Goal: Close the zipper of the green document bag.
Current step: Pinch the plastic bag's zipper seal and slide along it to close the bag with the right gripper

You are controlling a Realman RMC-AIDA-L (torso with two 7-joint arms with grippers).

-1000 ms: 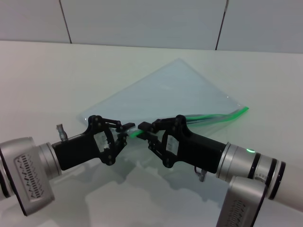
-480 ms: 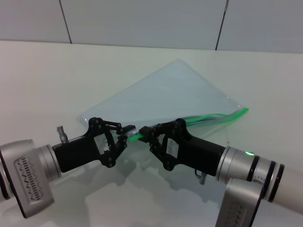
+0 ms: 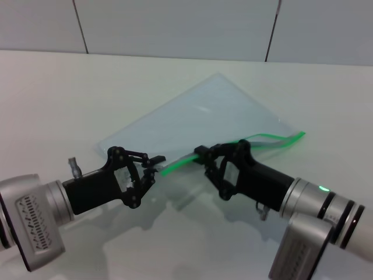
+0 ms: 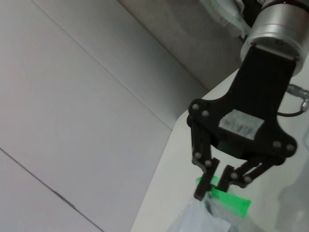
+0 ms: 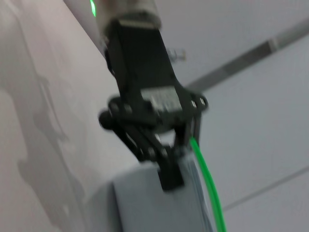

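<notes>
Flat translucent pale-blue document bag [image 3: 215, 114] on white table [image 3: 52, 93]; left pincer [image 3: 152, 163] clenched on bright green zipper strip's [image 3: 178, 165] near-left end, right pincer [image 3: 207, 156] clenched on strip, now farther right—closure roughly half done.

Right end effector [image 3: 205, 156] slid along zipper [image 3: 180, 164]

Pale bluish translucent green document bag [image 3: 215, 114], bright green zipper [image 3: 180, 164]; black grippers; off-white counter [image 3: 52, 99].

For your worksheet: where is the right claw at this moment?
In the head view, the right claw is right of centre on the zipper, shut on it partway along the green document bag, facing the left claw.
</notes>
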